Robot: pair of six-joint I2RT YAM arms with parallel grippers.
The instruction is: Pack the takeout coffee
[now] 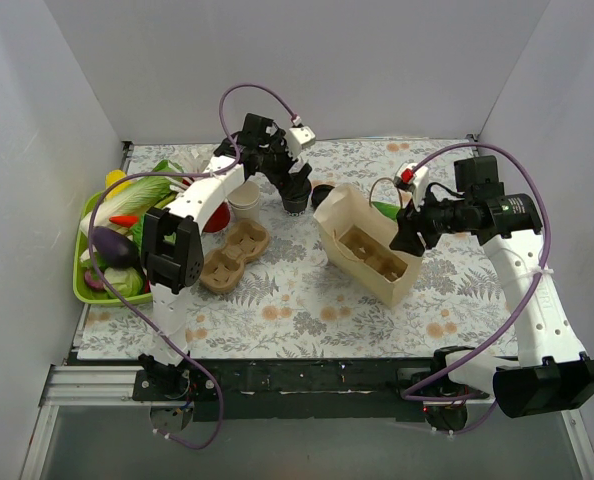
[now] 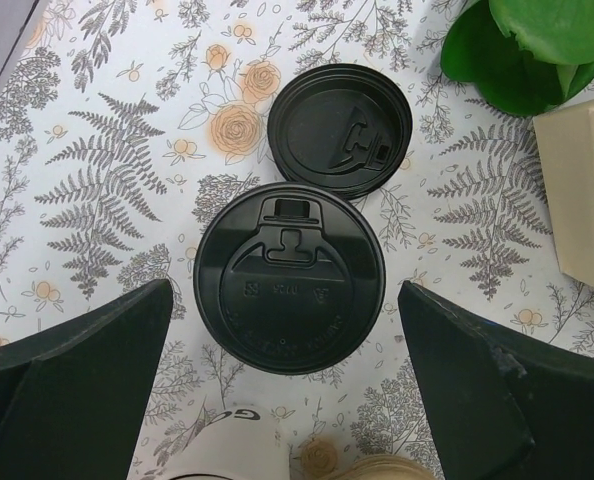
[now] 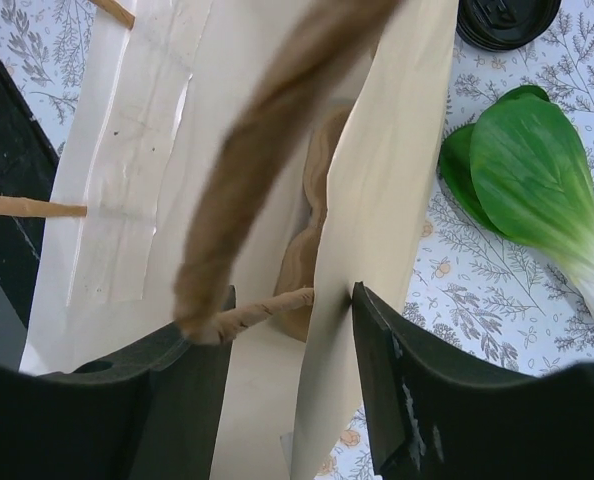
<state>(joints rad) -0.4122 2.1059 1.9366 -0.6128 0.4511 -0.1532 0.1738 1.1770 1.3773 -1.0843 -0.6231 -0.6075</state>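
L gripper (image 2: 285, 300) jaws wide apart, either side of takeout coffee (image 2: 288, 278) — loose black lid (image 2: 339, 130) just beyond.

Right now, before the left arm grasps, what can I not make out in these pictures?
Coffee: left wrist view shows only its top; in the top view the left gripper hides the cup's upper part.
Bag inside: right wrist view, the handle and bag wall block most of it.
Right gripper: right wrist view, unclear whether it pinches the bag wall.
Red cup: top view, the left arm covers most of it.
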